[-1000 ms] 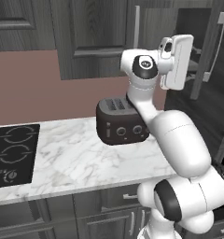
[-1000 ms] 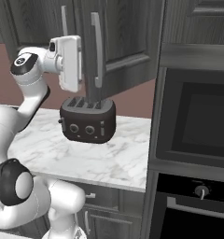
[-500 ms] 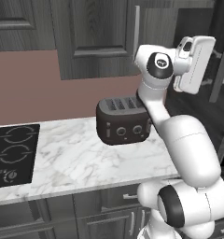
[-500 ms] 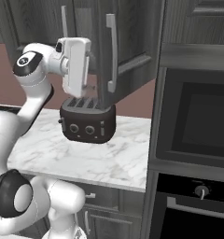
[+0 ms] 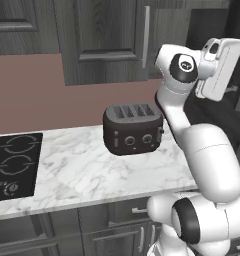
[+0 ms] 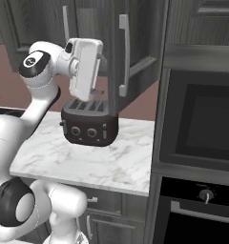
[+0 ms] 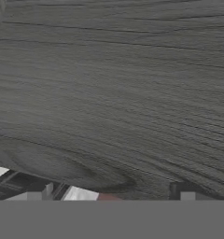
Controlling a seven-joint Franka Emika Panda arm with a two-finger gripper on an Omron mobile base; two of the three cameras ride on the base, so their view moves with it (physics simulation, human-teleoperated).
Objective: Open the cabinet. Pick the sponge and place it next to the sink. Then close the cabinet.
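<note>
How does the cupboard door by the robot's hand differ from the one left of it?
The right cabinet door is swung ajar, showing its edge; the left cabinet door sits shut, flat in line. The right door's handle hangs clear in view; the left's handle is partly behind the arm. Both are dark grey wood-grain.

- Tall wall cabinet (image 6: 138, 43): dark grey wood grain, long silver bar handle (image 6: 124, 55).
- Boxy four-slot toaster (image 5: 133, 129): glossy blackish brown.
- Stone countertop (image 5: 87, 170): white marble, grey veins.
- Flat cooktop (image 5: 12, 165): black, pale ring markings.
- Back wall (image 5: 37, 105): dull reddish brown.
</note>
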